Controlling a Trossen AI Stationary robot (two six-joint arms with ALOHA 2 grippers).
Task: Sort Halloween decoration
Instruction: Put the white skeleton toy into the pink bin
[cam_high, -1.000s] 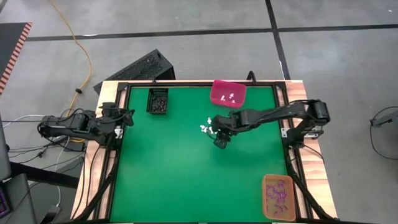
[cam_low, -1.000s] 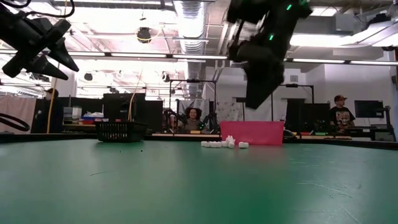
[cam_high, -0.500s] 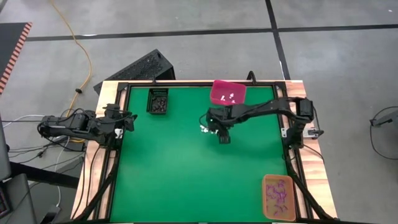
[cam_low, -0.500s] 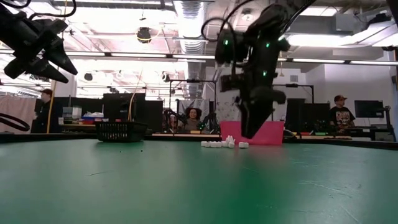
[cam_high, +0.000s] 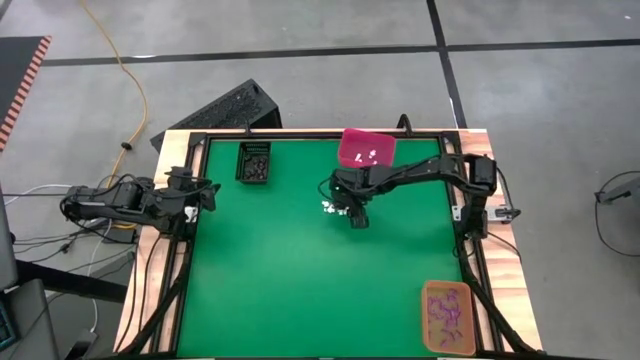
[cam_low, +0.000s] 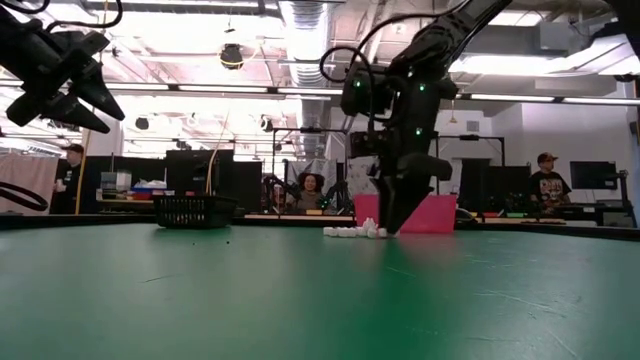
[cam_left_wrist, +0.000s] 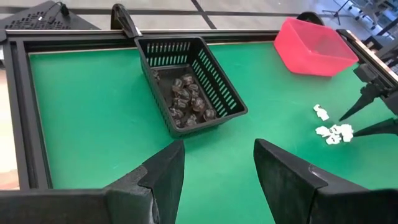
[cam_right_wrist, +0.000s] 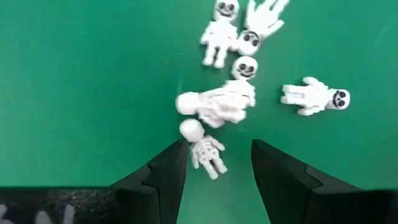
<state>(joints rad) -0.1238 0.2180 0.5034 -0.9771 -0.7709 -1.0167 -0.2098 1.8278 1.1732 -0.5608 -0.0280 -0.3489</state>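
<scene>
At far left of the high view, left gripper (cam_high: 203, 190) hovered over the table's (cam_high: 270, 290) edge, arm stretched level, fingers spread and empty. Near upper centre, black bin (cam_high: 254, 162) held dark trinkets. At centre, right gripper (cam_high: 354, 216) pointed steeply down, arm reaching in from the right, fingers parted just over small white skeletons (cam_right_wrist: 221, 106) lying loose on green, beside the pink bin (cam_high: 366, 149). At lower right, orange bin (cam_high: 446, 316) held purple pieces.

Inspection finds no legible text, label, brand, number or sign in any view. The bins, the arms and the table's green surface carry no readable markings. Nothing in the room beyond the table can be read either.
</scene>
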